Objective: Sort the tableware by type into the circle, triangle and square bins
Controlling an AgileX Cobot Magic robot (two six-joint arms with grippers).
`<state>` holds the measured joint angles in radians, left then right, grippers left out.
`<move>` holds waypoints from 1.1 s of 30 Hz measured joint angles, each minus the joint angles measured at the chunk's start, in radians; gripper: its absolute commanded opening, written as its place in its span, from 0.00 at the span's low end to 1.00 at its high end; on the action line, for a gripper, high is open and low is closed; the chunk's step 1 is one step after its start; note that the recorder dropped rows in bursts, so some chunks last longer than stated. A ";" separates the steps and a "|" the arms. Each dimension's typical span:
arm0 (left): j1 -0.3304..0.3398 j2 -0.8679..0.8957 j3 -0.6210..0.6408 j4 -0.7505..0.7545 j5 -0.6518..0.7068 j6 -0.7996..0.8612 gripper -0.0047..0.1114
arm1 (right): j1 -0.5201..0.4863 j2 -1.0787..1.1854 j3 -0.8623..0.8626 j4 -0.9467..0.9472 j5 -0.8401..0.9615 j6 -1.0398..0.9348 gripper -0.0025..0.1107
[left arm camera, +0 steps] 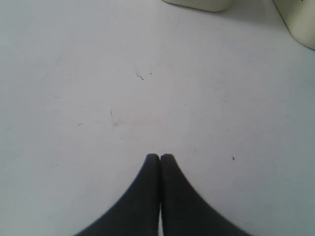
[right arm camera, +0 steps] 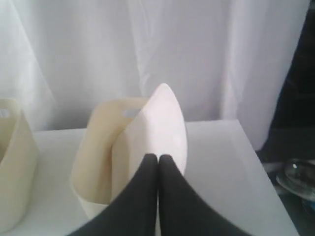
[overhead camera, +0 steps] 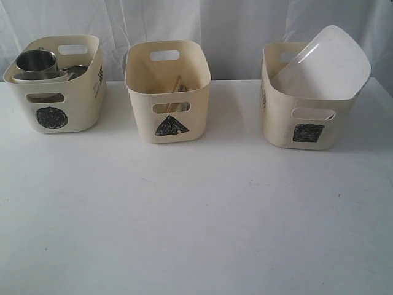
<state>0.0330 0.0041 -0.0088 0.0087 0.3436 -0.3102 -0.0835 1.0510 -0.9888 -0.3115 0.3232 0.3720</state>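
The large white rounded-square plate (right arm camera: 165, 123) stands straight ahead of the right jaws, just past their tips. It is edge-on to them, its long axis rising steeply as it leans in the cream plastic bin marked with a black square (right arm camera: 96, 157). The right jaws are pressed together on nothing. The left jaws, likewise closed and bare, point at the white desk (left arm camera: 147, 73), far from the plate. Sorting looks finished; any nudge to seat the plate would suit the right arm.

Table (overhead camera: 196, 215) front open; tilted plate (overhead camera: 328, 61) covers square bin (overhead camera: 301, 117) mouth.
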 measured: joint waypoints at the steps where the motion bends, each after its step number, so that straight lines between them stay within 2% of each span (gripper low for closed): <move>1: 0.000 0.000 0.000 0.000 0.000 0.000 0.04 | 0.028 -0.112 0.112 -0.002 -0.079 0.004 0.02; 4: 0.000 0.000 0.000 0.000 0.000 0.000 0.04 | 0.057 -0.416 0.446 -0.004 -0.205 0.008 0.02; 6: 0.000 0.000 0.000 0.000 0.000 0.000 0.04 | 0.063 -0.620 0.618 -0.004 -0.214 0.008 0.02; 8: 0.000 0.000 0.000 0.000 0.000 0.000 0.04 | 0.065 -0.844 0.710 -0.006 -0.197 0.014 0.02; 11: 0.000 0.000 0.000 0.000 0.000 0.000 0.04 | 0.065 -1.005 0.756 -0.006 -0.177 0.054 0.02; 17: 0.000 -0.001 0.000 0.000 0.000 0.000 0.04 | 0.065 -1.042 0.775 0.020 -0.074 0.111 0.02; 21: 0.000 -0.001 0.000 0.000 0.000 0.000 0.04 | 0.065 -1.040 0.777 0.209 -0.021 0.335 0.02; 24: 0.000 -0.001 0.000 0.000 0.000 0.000 0.04 | 0.065 -1.038 0.777 0.263 -0.009 0.427 0.02; 33: 0.000 -0.001 0.000 0.000 0.000 0.000 0.04 | 0.065 -1.045 0.841 0.253 -0.019 0.483 0.02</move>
<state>0.0330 0.0035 -0.0088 0.0087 0.3436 -0.3102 -0.0185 0.0056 -0.1480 -0.0585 0.3044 0.8555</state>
